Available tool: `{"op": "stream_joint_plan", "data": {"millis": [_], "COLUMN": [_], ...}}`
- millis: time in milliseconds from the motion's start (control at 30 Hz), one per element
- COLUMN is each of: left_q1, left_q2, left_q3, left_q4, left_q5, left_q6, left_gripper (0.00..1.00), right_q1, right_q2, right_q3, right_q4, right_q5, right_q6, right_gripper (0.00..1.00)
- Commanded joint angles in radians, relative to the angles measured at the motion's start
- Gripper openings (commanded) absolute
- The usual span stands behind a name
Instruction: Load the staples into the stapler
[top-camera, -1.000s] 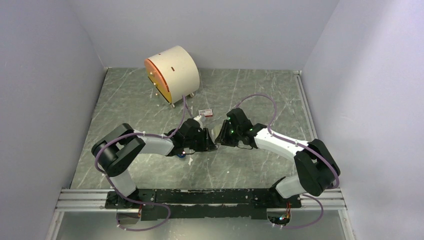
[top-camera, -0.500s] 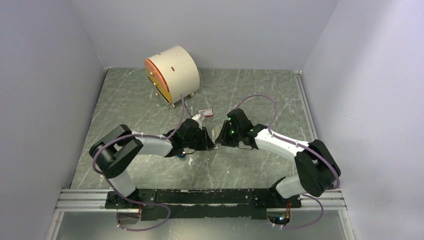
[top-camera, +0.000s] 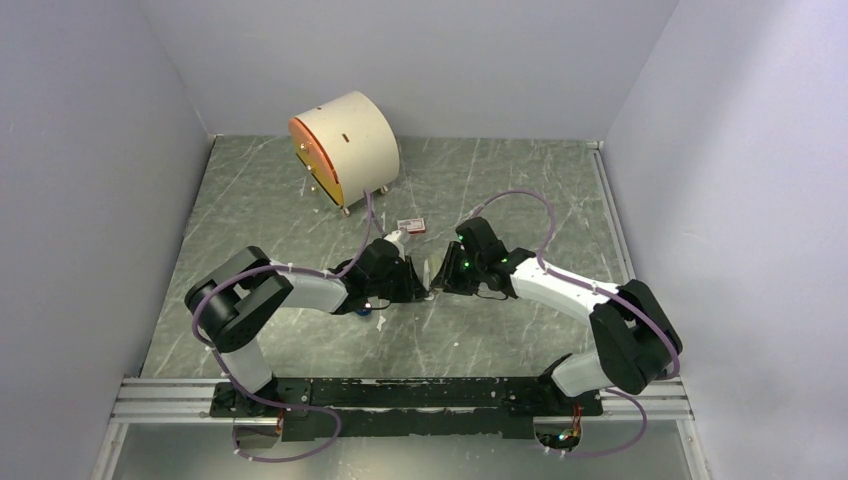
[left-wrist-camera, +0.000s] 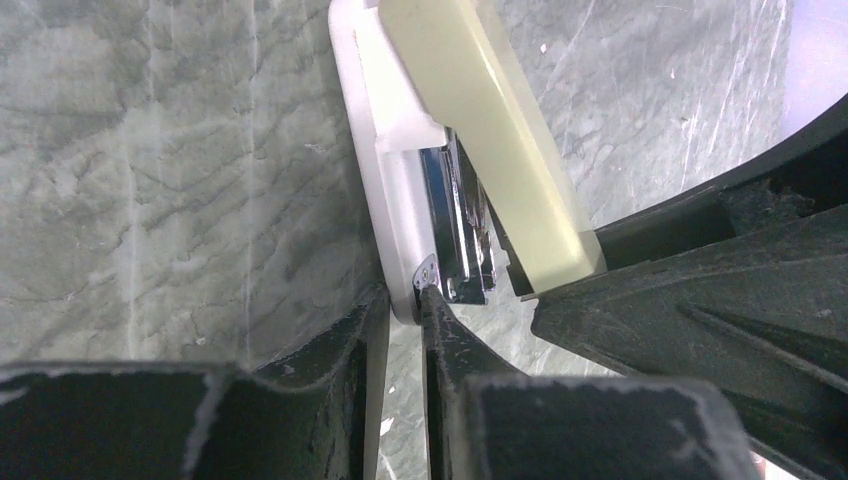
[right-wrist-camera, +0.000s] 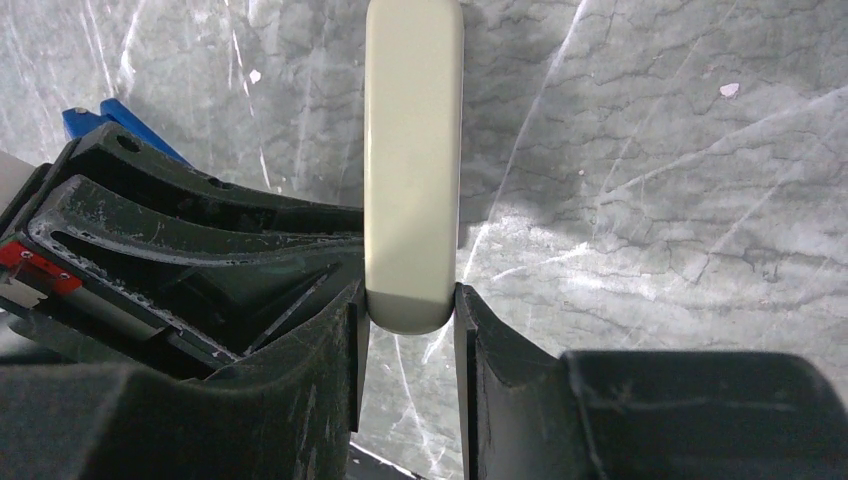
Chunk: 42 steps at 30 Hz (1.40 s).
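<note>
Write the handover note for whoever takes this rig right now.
Right pincer: shut on the top arm of a pale oblong stapler, which is hinged open.
Left pincer: nearly closed at the end of its metal channel; grip unclear.
Blue stapler: only a tip shows by the left arm, in no pincer.
Staples: no strip visible.
Done: nothing seen loaded.
Left: find staples, load the stapler.

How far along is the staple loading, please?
Done: no staples seen loaded. In hand: right gripper clamps the cream stapler by its lifted top; left gripper pinches its base tip by the metal channel. Remaining: all loading; the blue stapler lies aside, mostly hidden.
</note>
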<state>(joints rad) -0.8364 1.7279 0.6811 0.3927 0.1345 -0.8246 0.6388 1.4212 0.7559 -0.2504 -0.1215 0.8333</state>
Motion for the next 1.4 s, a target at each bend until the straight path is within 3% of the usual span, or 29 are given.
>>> {"op": "stream_joint_plan", "data": {"millis": [0, 533, 800, 1367], "left_q1": [-0.007, -0.007, -0.007, -0.007], "left_q2": [0.030, 0.073, 0.093, 0.116], "left_q3": [-0.019, -0.016, -0.018, -0.008], "left_q4": [0.015, -0.065, -0.073, -0.119], "left_q5": [-0.024, -0.049, -0.043, -0.072], "left_q6": [0.033, 0.028, 0.027, -0.009], "left_gripper": [0.20, 0.20, 0.20, 0.25], "right_q1": [-0.017, -0.057, -0.067, -0.067], "right_q2": [-0.034, 0.040, 0.159, 0.293], "right_q3": [0.016, 0.245, 0.369, 0.393], "right_q4": [0.008, -0.156, -0.109, 0.017], "right_q5": [0.001, 0.233, 0.351, 0.200], "right_q6": [-0.013, -0.155, -0.251, -0.351], "right_gripper": [0.16, 0.19, 0.24, 0.29]}}
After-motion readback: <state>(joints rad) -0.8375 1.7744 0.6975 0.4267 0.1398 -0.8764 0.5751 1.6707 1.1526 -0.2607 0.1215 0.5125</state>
